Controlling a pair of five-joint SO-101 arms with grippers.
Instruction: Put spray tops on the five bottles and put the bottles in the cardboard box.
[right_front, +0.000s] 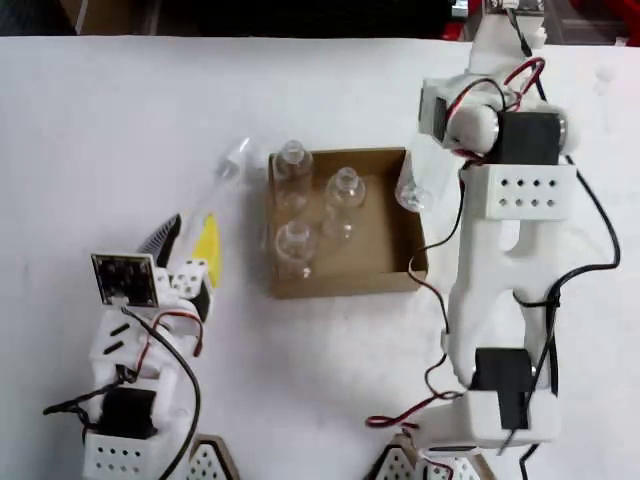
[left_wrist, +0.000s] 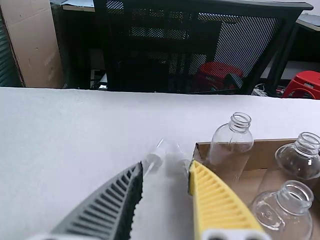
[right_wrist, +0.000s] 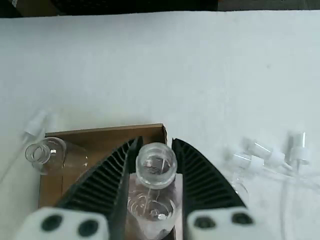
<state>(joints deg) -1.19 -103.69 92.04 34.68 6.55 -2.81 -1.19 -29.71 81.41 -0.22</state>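
White bench (right_front: 110, 110), with a shallow brown cardboard box (right_front: 385, 252) near its centre. 3 clear plastic bottles (right_front: 345, 190) stand upright inside the box, necks open. Right end effector (right_wrist: 156, 146), black ribbed fingers, is clamped on the neck of a 4th clear bottle (right_wrist: 156, 170), held at the box edge nearest that arm. Left end effector (right_front: 192, 228), 1 grey finger and 1 yellow, stands apart, gripping nothing, beside the opposite side of the box. 1 white spray top (right_front: 232, 160) lies on the bench just outside a box corner. Several more loose spray tops (right_wrist: 265, 155) lie on the bench, apart from the box.
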